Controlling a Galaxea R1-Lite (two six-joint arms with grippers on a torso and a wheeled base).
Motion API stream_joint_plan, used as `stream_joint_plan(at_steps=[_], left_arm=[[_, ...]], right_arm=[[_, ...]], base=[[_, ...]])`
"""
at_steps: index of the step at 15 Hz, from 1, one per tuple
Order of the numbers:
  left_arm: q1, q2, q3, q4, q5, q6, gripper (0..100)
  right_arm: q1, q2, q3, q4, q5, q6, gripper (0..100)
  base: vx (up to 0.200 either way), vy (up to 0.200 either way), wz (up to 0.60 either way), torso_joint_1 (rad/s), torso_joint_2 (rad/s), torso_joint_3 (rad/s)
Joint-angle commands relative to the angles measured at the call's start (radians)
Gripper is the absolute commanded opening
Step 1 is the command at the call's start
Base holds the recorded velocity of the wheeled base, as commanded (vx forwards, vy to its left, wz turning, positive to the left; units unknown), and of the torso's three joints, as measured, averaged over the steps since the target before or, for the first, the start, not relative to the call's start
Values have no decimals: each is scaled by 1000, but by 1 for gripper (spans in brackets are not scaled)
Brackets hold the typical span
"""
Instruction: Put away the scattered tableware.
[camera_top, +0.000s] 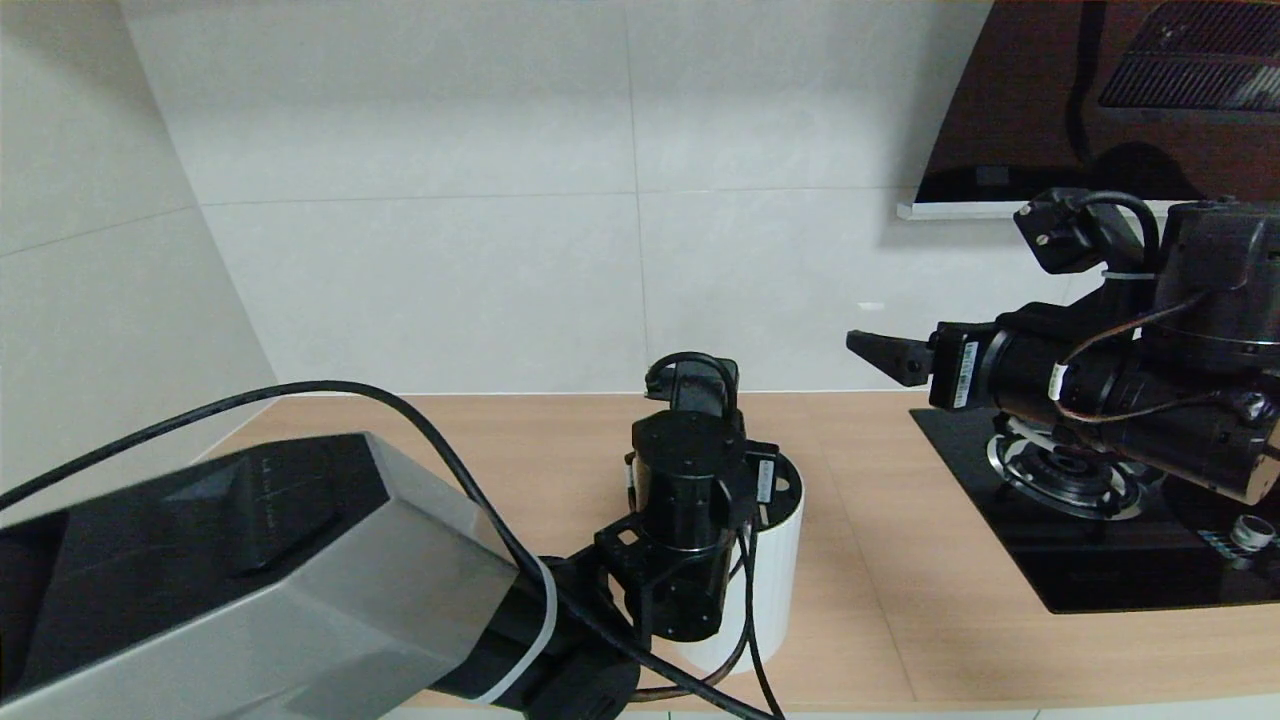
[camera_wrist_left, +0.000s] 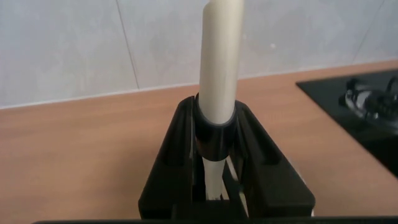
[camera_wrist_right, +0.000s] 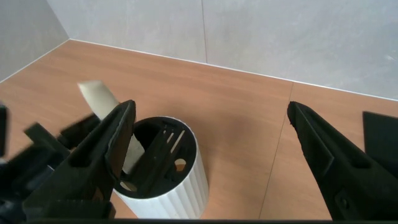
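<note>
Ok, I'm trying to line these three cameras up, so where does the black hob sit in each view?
Head view: the black hob lies at the lower right.
Left wrist view: it is at the right edge, a burner showing.
Right wrist view: a dark patch at the right edge, apparently its corner.
Shared landmark: the wooden countertop meeting the tiled wall.

I see a light wooden countertop (camera_top: 900, 600) carrying a white ribbed cylindrical holder (camera_top: 780, 570) at lower centre and a black glass hob (camera_top: 1100, 570) at lower right.
</note>
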Motion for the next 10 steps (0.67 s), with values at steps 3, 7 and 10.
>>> stream_joint_plan(at_steps=[3, 7, 10], left_arm=[[-6, 33, 14, -1, 0, -7, 0], [-10, 31, 15, -1, 0, -8, 0], [-10, 31, 15, -1, 2, -8, 0]], right_arm=[[2, 4, 0, 0, -1, 0, 100], [2, 10, 0, -3, -2, 0, 100], [2, 10, 0, -3, -1, 0, 100]], base=[[0, 0, 0, 0, 0, 0], [0, 0, 0, 0, 0, 0], [0, 0, 0, 0, 0, 0]])
